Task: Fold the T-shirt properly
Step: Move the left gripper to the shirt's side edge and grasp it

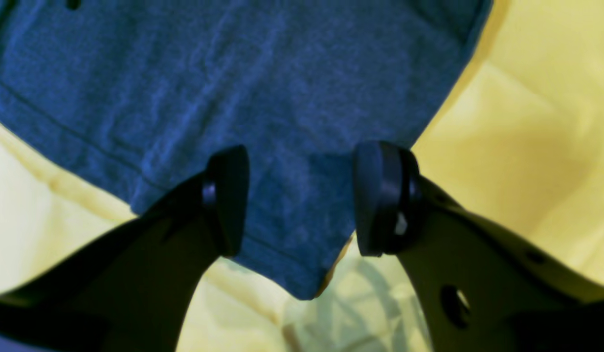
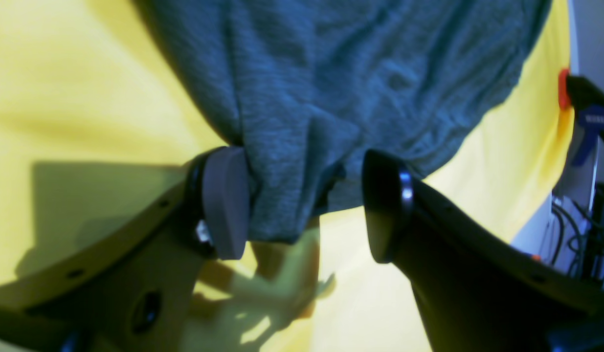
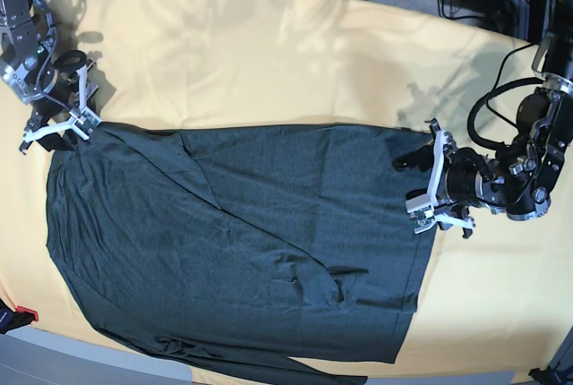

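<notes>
Charcoal heathered T-shirt (image 3: pixel 242 251), yellow cloth (image 3: pixel 269 54)

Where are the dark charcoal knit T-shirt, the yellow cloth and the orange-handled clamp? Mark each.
Dark charcoal knit T-shirt (image 3: pixel 242 242): base view, middle of the body.
Yellow cloth (image 3: pixel 269 54): base view, bare stretch above the shirt.
Orange-handled clamp (image 2: pixel 564 89): right wrist view, orange tip.

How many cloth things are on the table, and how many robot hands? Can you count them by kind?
Shirts: 1, the dark T-shirt
Yellow cloths: 1, the yellow cloth under it
Grippers: 2, the left gripper and the right gripper, both open at the shirt's edges
Total: 4
</notes>
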{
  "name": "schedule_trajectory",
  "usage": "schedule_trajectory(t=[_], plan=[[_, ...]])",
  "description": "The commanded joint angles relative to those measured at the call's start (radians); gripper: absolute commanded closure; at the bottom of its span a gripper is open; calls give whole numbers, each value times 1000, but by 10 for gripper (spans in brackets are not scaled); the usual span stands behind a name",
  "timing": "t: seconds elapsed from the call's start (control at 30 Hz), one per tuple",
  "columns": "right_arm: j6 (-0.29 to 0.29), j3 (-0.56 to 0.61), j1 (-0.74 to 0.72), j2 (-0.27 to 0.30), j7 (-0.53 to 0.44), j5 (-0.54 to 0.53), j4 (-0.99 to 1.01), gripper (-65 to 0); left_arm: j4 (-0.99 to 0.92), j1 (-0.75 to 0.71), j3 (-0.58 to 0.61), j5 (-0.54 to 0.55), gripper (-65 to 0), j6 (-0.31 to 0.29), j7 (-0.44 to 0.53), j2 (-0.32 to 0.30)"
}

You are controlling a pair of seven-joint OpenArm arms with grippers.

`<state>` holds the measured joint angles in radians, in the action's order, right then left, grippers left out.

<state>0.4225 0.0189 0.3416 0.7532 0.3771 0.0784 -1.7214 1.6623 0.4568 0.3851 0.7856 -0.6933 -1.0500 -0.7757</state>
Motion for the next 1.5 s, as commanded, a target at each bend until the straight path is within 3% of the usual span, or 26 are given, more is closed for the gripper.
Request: schedule_trajectory(t=[0.0,0.13,0.27,0.33,0.57,0.63,0.73,0.83,1.0,1.17,1.4,1.47], plan=[[3,-6,-10,19,7,5,5,-372,13,26,-13,12,-342,-5,14,-14],[12,-6,-26,19,7,4,37,-370,13,26,-13,12,-342,-5,14,-14],[148,-5,-25,19,11,-33,40,-325,13,26,-13,17,-342,-5,16,-14],[182,-4,-25,19,11,-50,40,-325,13,26,-13,17,-342,-5,15,-14],[180,28,-25,19,7,-56,47,-325,13,26,-13,43,-342,-5,14,-14],[157,63,-31,19,3,-51,70,-307,13,26,-13,67,-342,-5,14,-14],[93,113,-55,19,4,-44,121,-141,13,26,-13,89,-342,-5,10,-14],[82,124,-70,19,4,-45,142,-3,13,26,-13,132,-342,-5,-15,-14],[82,124,-71,21,11,-44,140,0,16,26,-13,292,-341,-5,-144,-14],[67,124,-70,21,27,-44,140,0,89,25,-12,359,-342,-5,-257,-39],[68,124,-70,23,50,-45,140,0,248,17,4,313,-342,-5,-290,-185],[69,124,-71,26,50,-45,140,0,286,17,43,242,-342,-5,-263,-228]])
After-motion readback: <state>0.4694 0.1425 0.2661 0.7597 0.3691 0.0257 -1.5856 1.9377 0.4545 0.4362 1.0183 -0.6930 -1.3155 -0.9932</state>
